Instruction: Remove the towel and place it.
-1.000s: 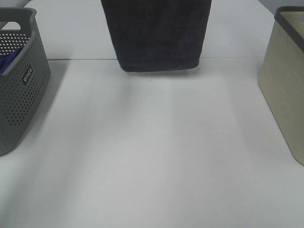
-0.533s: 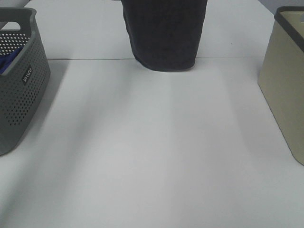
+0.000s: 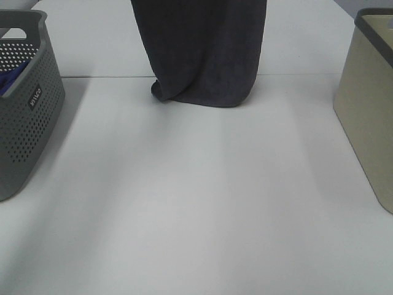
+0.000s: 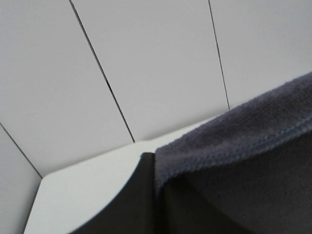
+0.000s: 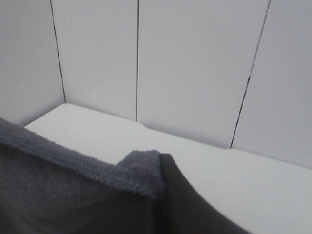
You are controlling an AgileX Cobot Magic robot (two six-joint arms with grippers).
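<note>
Towel (image 3: 202, 49) hangs at far centre of the table (image 3: 196, 209). Its upper part runs out of the high view, and its lower end hangs smooth at the tabletop with a small curl at the left corner. Left gripper (image 4: 155, 168) is clamped on one top-hem corner, right gripper (image 5: 160, 168) on the other; only one dark finger of each shows. Grey perforated basket (image 3: 27, 129) with blue cloth (image 3: 7, 83) sits at left and a beige basket (image 3: 368, 117) at right, both well apart from the towel.
</note>
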